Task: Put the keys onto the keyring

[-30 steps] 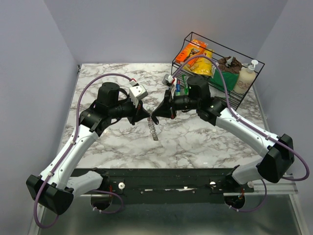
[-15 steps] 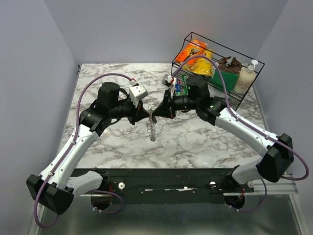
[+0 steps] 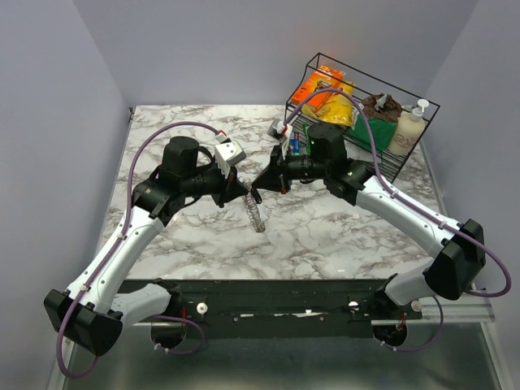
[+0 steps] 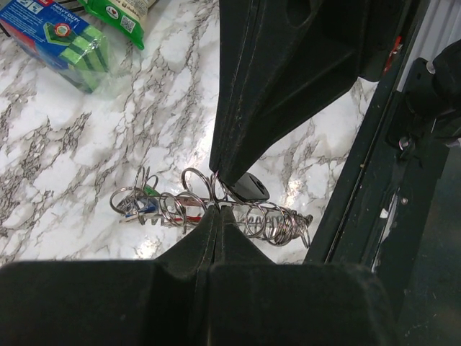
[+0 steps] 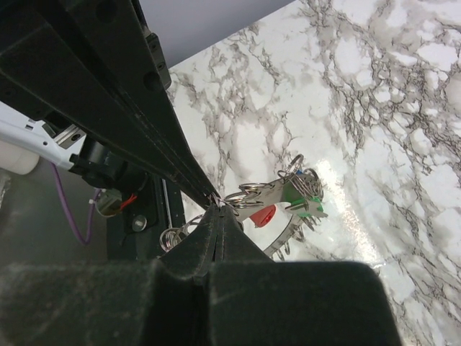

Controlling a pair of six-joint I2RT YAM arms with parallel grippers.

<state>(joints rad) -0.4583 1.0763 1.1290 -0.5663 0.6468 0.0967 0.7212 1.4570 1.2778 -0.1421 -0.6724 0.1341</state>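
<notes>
**Marble table (image 3: 325, 236), key bunch at frame centre**

The left gripper (image 3: 242, 193) and right gripper (image 3: 257, 192) are both pinched fully closed, tip to tip on the keyring (image 3: 251, 203). The keys (image 3: 258, 219) trail from there toward the bottom of the top view, long axis near vertical, leaning slightly right. A wire basket (image 3: 406, 150) stands upper right, well apart.

The top camera looks down from behind; both wrist cameras (very close) share the keyring (image 4: 274, 222).
</notes>
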